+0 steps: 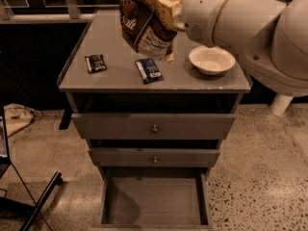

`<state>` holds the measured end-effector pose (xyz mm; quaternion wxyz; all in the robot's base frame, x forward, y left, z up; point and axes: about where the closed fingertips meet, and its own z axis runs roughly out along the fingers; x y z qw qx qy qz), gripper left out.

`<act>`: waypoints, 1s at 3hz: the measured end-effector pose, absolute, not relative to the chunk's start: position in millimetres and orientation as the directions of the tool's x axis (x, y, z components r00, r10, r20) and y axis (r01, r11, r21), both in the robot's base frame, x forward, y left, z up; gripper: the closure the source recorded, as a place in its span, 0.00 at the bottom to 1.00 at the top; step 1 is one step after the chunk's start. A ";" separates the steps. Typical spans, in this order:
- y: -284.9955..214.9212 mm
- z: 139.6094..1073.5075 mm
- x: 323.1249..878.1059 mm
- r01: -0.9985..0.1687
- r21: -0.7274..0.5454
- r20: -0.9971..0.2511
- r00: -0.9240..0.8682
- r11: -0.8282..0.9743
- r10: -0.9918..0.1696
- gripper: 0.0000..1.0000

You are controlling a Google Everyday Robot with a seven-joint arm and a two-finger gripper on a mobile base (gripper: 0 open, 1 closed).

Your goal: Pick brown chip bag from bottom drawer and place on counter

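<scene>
Gripper (165,5), at the top of the view, pinches the brown chip bag (143,29), which hangs above the back of the counter (115,78). Bowl (211,60), blue packet (148,70) and black packet (95,63) lie there. Bottom drawer (154,203) stands open.

My arm (240,18) is glossy off-white: fat rounded links, a thin seam ring, a dotted vent patch, one dark screw. Its cream gripper (163,6) sits top centre, clamped on the brown chip bag (144,30).
</scene>
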<state>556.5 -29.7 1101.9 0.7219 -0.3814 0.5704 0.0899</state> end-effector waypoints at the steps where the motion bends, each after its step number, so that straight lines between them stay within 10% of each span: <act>1: -39.3 1110.1 577.2 -0.591 -0.444 -0.895 0.336 0.674 -0.295 1.00; 3: -77.5 1103.2 667.6 -0.592 -0.366 -0.929 0.284 0.718 -0.239 1.00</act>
